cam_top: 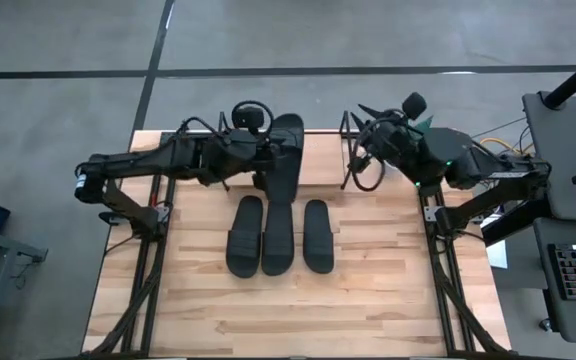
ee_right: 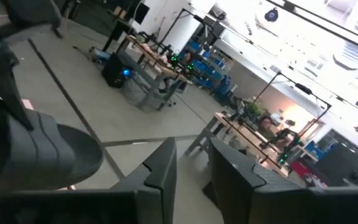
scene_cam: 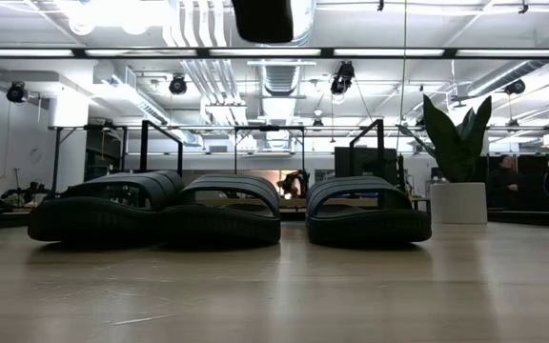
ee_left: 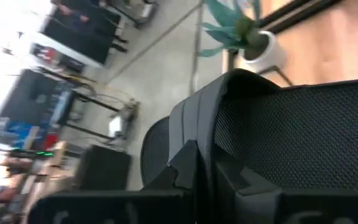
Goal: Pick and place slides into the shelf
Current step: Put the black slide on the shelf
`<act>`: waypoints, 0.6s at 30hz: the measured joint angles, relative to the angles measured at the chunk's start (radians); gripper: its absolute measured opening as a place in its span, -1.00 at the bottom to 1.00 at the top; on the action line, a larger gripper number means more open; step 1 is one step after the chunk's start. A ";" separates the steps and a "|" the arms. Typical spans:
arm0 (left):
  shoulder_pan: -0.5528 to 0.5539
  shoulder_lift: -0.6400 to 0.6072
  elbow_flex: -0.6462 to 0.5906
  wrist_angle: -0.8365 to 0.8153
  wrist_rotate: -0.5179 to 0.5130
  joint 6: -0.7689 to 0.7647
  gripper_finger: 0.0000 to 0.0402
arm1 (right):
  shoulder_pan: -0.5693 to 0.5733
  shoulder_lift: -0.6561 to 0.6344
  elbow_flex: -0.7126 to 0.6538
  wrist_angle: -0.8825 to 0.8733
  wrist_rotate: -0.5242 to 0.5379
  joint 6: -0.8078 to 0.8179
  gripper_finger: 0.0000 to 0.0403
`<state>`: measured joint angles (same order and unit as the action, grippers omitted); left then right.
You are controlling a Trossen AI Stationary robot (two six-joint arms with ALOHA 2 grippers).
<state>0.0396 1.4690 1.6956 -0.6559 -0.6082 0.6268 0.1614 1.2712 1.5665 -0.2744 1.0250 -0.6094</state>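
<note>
Over the shelf (cam_top: 320, 160) | left pincer (cam_top: 265, 163) grasping a slide (cam_top: 284, 160) | right pincer (cam_top: 360, 145) slightly parted, empty | low view: three slides on the table, a potted plant

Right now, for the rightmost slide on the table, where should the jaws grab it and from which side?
Take the rightmost slide by its wide strap, coming from above. It lies flat, sole down, apart from the middle slide, and its strap arches clear of the sole, so one jaw can likely slip under.

Two dark jointed arms, left arm (cam_top: 148, 165) and right arm (cam_top: 468, 165), with looping black cables
</note>
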 joint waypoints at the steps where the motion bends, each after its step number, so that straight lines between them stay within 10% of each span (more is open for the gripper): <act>1: 0.011 -0.008 0.000 -0.021 0.022 -0.016 -1.00 | 0.007 -0.005 0.000 -0.002 -0.001 0.000 -0.60; 18: 0.169 -0.010 -0.211 -0.159 0.025 -0.046 -1.00 | 0.036 -0.006 -0.001 -0.139 -0.003 0.088 -0.63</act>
<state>0.2086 1.4590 1.4845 -0.8147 -0.5829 0.5805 0.1970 1.2648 1.5658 -0.4136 1.0218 -0.5213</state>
